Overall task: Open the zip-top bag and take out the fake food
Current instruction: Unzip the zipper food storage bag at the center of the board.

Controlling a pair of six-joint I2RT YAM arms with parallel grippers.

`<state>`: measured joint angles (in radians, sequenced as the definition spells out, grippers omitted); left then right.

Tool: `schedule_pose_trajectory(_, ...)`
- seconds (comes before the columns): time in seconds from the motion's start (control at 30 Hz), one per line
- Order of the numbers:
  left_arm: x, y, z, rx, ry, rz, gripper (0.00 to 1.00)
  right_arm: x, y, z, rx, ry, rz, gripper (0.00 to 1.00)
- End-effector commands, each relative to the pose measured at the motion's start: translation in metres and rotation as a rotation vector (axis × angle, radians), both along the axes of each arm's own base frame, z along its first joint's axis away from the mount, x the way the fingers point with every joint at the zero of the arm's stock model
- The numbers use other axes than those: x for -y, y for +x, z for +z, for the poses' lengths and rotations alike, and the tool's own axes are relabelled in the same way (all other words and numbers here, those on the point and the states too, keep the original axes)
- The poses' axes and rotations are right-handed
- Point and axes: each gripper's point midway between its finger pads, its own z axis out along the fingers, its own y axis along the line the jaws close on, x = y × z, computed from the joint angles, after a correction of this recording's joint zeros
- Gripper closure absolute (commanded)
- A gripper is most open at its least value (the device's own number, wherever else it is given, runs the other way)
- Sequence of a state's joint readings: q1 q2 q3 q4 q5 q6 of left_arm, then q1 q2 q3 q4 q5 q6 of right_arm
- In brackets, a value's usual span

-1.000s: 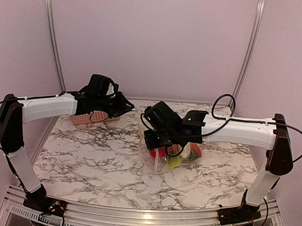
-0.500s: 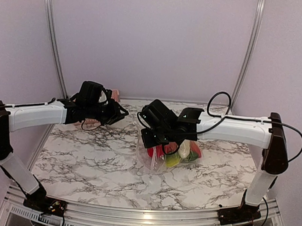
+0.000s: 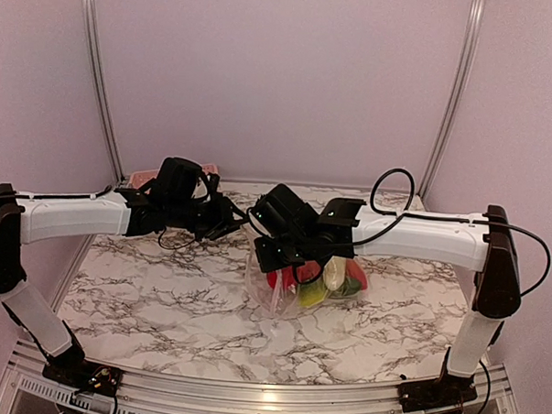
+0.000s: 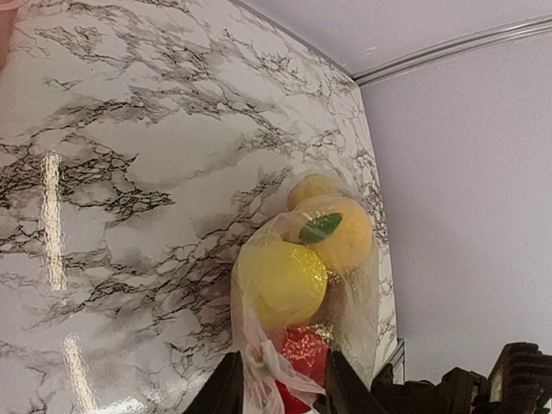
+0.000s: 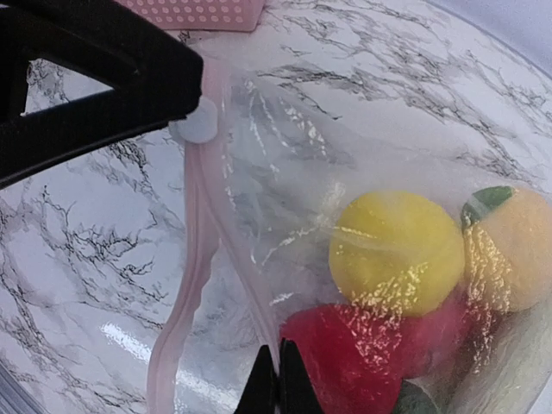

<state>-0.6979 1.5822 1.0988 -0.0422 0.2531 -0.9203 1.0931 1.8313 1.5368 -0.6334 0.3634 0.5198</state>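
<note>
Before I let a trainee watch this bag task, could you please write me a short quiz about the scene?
1. True or false: the right gripper is shut on the zip-top bag.
2. The bag's zip strip is: A pink, B blue, C green.
3. Which gripper has its fingers apart, with bag plastic between them?
Key: 1 true; 2 A; 3 the left gripper.
</note>
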Motion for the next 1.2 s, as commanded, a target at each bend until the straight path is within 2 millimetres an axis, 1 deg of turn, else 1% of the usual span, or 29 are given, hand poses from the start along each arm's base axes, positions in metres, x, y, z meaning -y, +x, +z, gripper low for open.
schedule_pose_trajectory(0.0,0.006,0.008,0.001,0.008,0.000,0.018,0.66,-0.007,-0.001,0.010,0.012,0.014,0.016,1.00)
schedule_pose_trajectory(0.4,0.011,0.007,-0.006,-0.017,-0.016,0.017,0.68,-0.007,0.000,0.009,0.012,0.012,0.016,1.00)
schedule_pose_trajectory(0.57,0.010,0.003,-0.012,-0.037,-0.012,0.017,0.71,-0.009,0.000,0.008,0.012,0.014,0.020,1.00)
schedule_pose_trajectory(0.6,0.013,0.005,-0.008,-0.022,-0.030,0.013,0.73,-0.008,0.000,0.008,0.011,0.013,0.019,1.00)
schedule_pose_trajectory(0.7,0.012,0.005,-0.007,-0.023,-0.033,0.017,0.74,-0.007,-0.001,0.007,0.009,0.007,0.018,1.00)
schedule_pose_trajectory(0.93,0.012,0.004,-0.012,-0.033,-0.031,0.020,0.87,-0.007,-0.001,0.006,0.009,0.007,0.017,1.00)
schedule_pose_trajectory(1.0,0.011,0.005,-0.013,-0.035,-0.029,0.023,0.92,-0.007,-0.001,0.005,0.007,0.005,0.017,1.00)
schedule_pose_trajectory(1.07,0.011,0.007,-0.012,-0.034,-0.029,0.026,0.94,-0.007,-0.001,0.003,0.005,0.002,0.019,1.00)
schedule_pose_trajectory(1.17,0.008,0.012,-0.012,-0.035,-0.029,0.039,0.95,-0.006,-0.003,-0.001,-0.005,-0.001,0.023,1.00)
